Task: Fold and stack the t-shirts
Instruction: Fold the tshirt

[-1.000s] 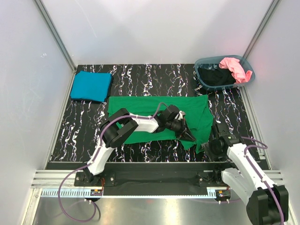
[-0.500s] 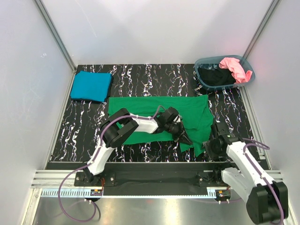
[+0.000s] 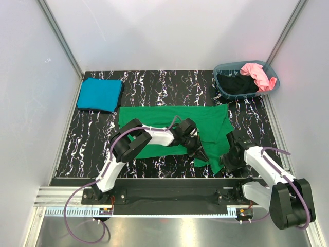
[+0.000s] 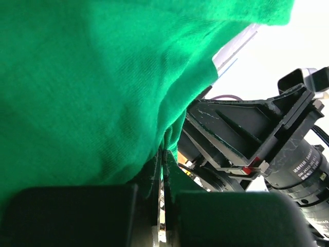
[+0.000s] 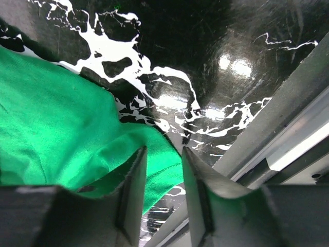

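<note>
A bright green t-shirt (image 3: pixel 164 121) lies spread across the middle of the black marbled table. My left gripper (image 3: pixel 201 155) is shut on its near hem, right of centre; the cloth (image 4: pixel 92 87) drapes over the closed fingers in the left wrist view. My right gripper (image 3: pixel 227 163) is open at the shirt's near right corner, its jaws standing on either side of the green hem (image 5: pixel 164 170) near the table's front edge. A folded teal blue t-shirt (image 3: pixel 99 94) lies at the far left. A pink t-shirt (image 3: pixel 257 75) and a black t-shirt (image 3: pixel 235 84) lie in the basket.
The grey-blue oval basket (image 3: pixel 221 69) stands at the far right corner. A metal rail (image 5: pixel 288 128) runs along the table's front edge, close to my right gripper. White walls close in the table on three sides.
My left gripper has drawn the green hem towards the near edge and a little left. My right gripper has stayed at the shirt's near right corner.
</note>
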`<state>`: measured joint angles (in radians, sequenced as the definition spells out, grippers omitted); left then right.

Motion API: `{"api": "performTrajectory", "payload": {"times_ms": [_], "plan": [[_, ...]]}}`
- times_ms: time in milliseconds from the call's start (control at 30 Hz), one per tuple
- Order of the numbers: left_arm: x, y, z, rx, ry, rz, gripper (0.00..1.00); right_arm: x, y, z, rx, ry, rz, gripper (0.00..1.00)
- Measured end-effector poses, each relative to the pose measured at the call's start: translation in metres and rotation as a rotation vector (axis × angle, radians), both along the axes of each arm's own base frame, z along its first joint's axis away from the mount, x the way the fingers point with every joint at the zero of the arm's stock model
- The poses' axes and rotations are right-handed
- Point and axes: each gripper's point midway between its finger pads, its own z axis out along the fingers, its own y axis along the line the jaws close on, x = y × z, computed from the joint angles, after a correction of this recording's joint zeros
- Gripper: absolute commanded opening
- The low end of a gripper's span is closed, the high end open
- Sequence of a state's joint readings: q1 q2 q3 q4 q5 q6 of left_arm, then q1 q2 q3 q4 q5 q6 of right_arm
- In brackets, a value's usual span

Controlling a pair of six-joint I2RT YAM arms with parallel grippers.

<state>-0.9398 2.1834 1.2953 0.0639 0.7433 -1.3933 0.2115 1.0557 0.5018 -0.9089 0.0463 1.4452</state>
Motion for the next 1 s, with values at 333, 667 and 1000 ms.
{"api": "performTrajectory", "payload": {"times_ms": [333,667,1000], "plan": [[-0.002,0.01,-0.008,0.077,-0.034,-0.039,0.34,0.001,-0.005,0.003,-0.055,0.012,0.021,0.0],[0.009,0.053,0.037,0.189,-0.211,-0.076,0.46,0.036,-0.011,0.07,-0.104,-0.214,0.126,0.01],[0.03,0.113,0.055,0.256,-0.361,-0.045,0.46,-0.009,0.002,0.033,-0.012,-0.023,0.065,0.27]]}}
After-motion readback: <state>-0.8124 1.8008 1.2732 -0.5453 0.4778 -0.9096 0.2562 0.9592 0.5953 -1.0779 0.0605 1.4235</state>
